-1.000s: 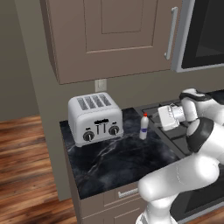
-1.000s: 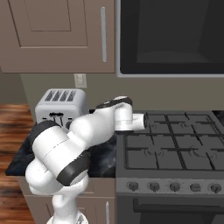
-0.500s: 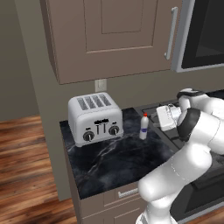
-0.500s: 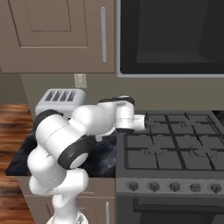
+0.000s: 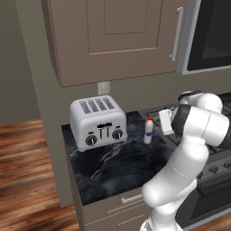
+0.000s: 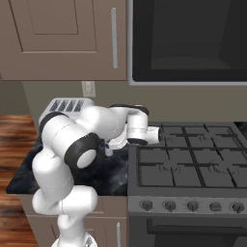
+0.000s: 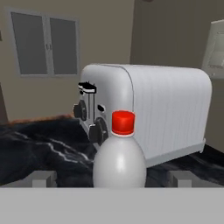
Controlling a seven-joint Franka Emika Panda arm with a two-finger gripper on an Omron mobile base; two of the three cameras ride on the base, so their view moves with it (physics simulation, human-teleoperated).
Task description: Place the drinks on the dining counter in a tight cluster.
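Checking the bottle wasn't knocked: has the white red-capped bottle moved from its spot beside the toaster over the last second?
No. The white red-capped bottle stands upright on the black worktop, right of the toaster, as before.

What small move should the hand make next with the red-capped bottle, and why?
Probably ease the hand forward and then shut it. In the hand view the white red-capped bottle stands upright, centred between the two open fingertips, with the toaster behind it on the narrow worktop. Nothing is gripped yet, so a short advance should bring the bottle between the pads.
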